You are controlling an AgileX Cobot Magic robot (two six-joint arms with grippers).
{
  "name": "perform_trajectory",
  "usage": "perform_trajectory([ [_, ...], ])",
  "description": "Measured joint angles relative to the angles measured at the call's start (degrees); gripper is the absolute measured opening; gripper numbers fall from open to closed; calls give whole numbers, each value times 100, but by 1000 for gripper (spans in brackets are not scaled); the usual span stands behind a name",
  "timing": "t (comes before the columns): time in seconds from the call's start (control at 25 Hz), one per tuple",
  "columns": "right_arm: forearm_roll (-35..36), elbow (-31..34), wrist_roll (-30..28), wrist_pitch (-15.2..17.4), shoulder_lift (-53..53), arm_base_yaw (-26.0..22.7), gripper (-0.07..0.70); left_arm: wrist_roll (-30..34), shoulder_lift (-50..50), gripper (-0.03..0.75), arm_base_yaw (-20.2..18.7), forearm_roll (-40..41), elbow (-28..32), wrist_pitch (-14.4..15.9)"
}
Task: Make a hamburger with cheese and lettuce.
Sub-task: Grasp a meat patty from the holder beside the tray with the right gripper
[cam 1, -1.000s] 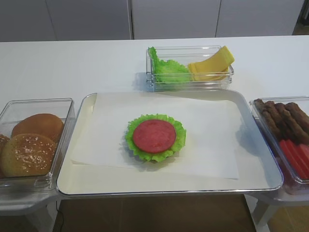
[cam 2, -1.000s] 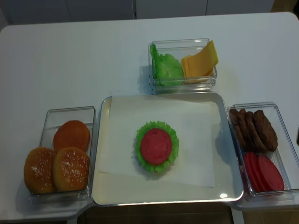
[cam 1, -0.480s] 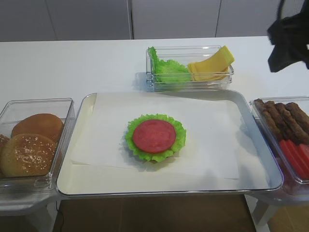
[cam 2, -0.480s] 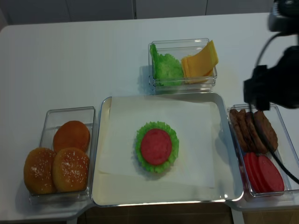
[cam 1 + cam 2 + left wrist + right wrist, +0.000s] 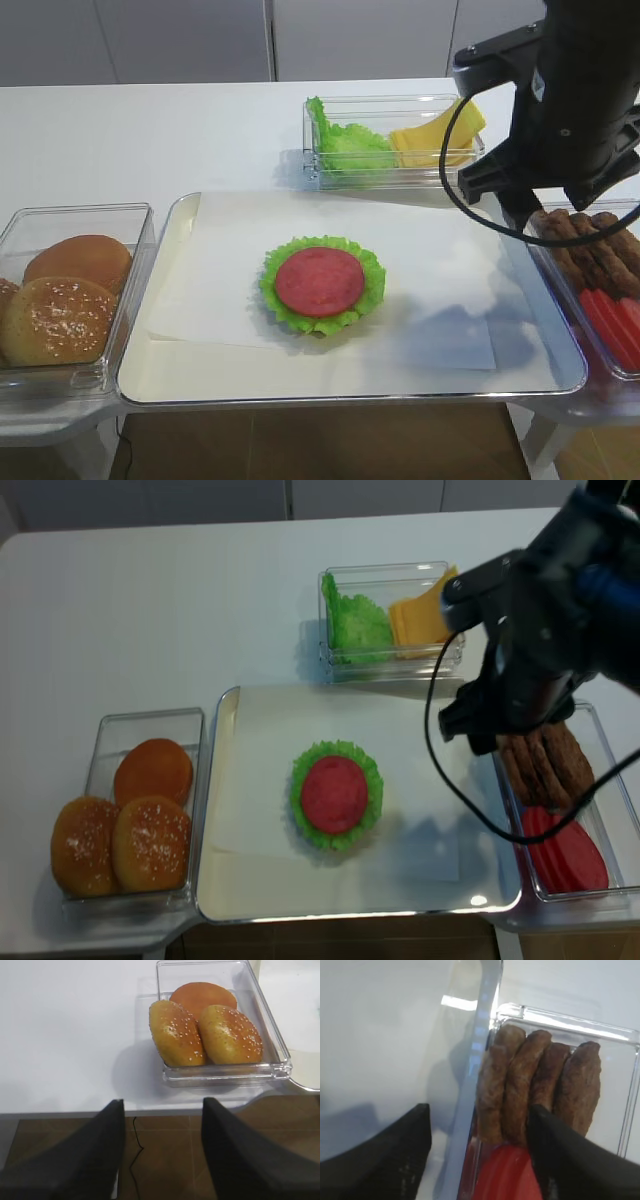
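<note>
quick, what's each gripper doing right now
Left gripper: open, holding nothing.
Right gripper: open, holding nothing, above the patties.

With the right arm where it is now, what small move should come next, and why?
Probably lower the open right gripper onto the brown patties directly beneath it: the hamburger so far shows only lettuce and a red slice. The cheese is still in its bin.

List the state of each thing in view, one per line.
hamburger: unfinished, red slice on top, no cheese yet
cheese: slices leaning in the back container
right gripper: open, above the patties, holding nothing
left gripper: open, empty
buns: in their container, untouched
</note>
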Motion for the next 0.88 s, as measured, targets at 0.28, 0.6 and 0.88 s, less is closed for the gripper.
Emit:
perform_trajectory([
  [0.28, -283, 0, 51, 13, 359, 0, 457, 0, 0, 369, 0, 0, 0, 0],
  [0.6, -376, -10, 71, -126, 453, 0, 452, 0, 0, 369, 0, 0, 0, 0],
  [0.88, -397, -34, 71, -170, 567, 0, 339, 0, 0, 369, 0, 0, 0, 0],
])
